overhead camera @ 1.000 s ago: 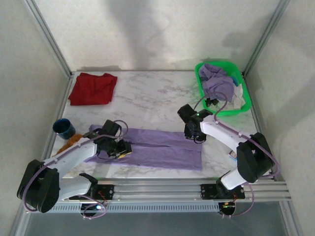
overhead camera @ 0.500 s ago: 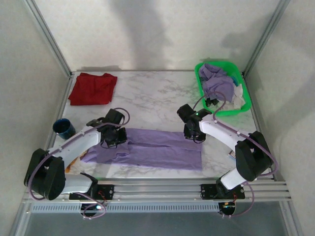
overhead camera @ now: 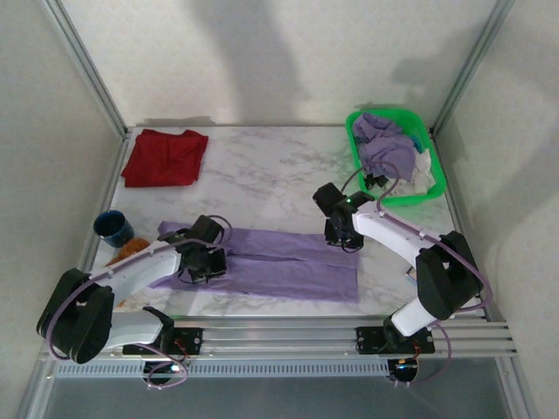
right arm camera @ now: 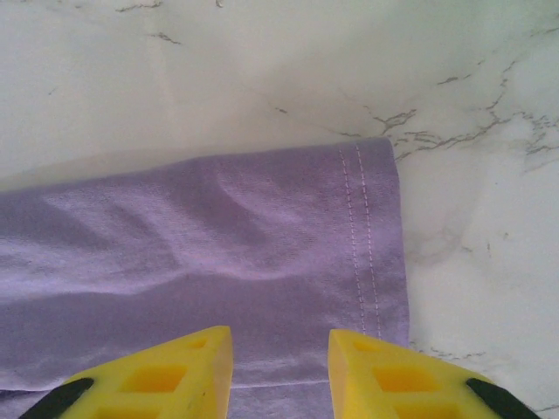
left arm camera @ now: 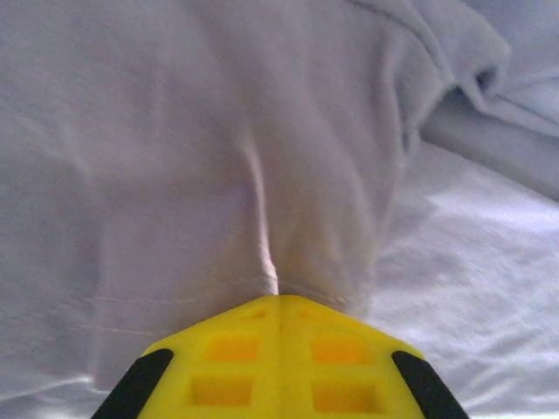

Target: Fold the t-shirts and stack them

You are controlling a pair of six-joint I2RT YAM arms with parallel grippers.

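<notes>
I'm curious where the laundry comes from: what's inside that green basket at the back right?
The green basket holds a crumpled heap of purple garments with a white cloth at its right side. Whatever lies beneath the heap is covered.

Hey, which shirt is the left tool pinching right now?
The purple shirt spread flat near the front; the left tool is shut on its fabric. The red shirt lies folded in the far left corner, untouched.

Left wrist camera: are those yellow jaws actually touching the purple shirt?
Touching. In the left wrist view the left gripper has its jaws closed together on the purple shirt, and a crease of cloth runs straight into their tips.
</notes>
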